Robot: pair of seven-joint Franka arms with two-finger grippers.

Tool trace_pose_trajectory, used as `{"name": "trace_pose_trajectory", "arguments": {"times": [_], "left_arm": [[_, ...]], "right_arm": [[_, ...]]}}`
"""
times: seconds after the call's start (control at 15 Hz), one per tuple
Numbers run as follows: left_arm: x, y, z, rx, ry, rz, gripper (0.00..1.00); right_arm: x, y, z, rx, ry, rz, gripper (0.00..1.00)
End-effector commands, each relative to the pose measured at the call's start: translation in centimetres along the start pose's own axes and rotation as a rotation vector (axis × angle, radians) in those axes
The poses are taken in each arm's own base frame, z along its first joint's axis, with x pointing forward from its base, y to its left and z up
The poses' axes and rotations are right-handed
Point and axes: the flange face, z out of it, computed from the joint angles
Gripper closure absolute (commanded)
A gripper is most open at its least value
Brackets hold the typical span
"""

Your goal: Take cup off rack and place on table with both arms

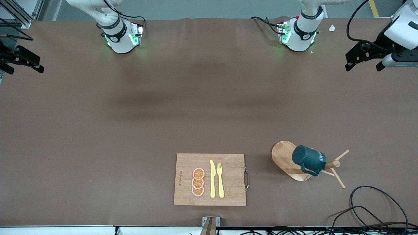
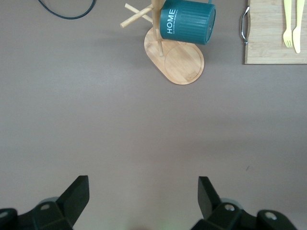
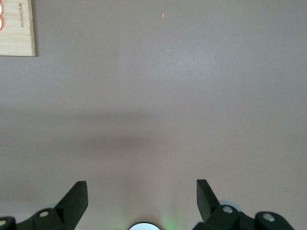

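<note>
The dark teal cup (image 1: 307,159) hangs sideways by its handle on a peg of the wooden rack (image 1: 284,156). The rack stands on the brown table (image 1: 130,130), near the front camera and toward the left arm's end. In the left wrist view the cup (image 2: 187,21) shows pale "HOME" lettering above the rack's oval base (image 2: 182,64). My left gripper (image 1: 364,65) is open and empty, high over the table's edge at the left arm's end, well away from the rack; its own view (image 2: 144,184) shows the same. My right gripper (image 1: 23,67) is open and empty over the right arm's end, as its own view (image 3: 142,187) confirms.
A bamboo cutting board (image 1: 228,169) with a yellow knife (image 1: 212,179), a fork (image 1: 220,180) and orange slices (image 1: 198,182) lies beside the rack, toward the right arm's end. Black cables (image 1: 375,209) loop at the table corner near the rack. The board also shows in both wrist views (image 2: 268,43) (image 3: 17,33).
</note>
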Motion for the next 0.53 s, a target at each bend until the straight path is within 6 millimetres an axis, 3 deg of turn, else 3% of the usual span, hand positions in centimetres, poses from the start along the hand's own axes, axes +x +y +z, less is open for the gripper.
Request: {"name": "trace_pose_trajectory", "arguments": {"times": [0.0,0.27,0.47], "left_arm": [[0.3,0.0,-0.4,-0.016,-0.004,0.022,0.00],[2.0,-0.5,-0.6,-0.021,-0.002,0.011,0.00],[3.2,-0.5,1.4,-0.030,-0.041,-0.006,0.00]], "right_arm": [[-0.8,0.3,-0.1,-0.014,0.009,-0.004,0.00],[-0.8,0.3,-0.1,-0.014,0.009,-0.004,0.00],[-0.8,0.3,-0.1,-0.014,0.009,-0.004,0.00]]}}
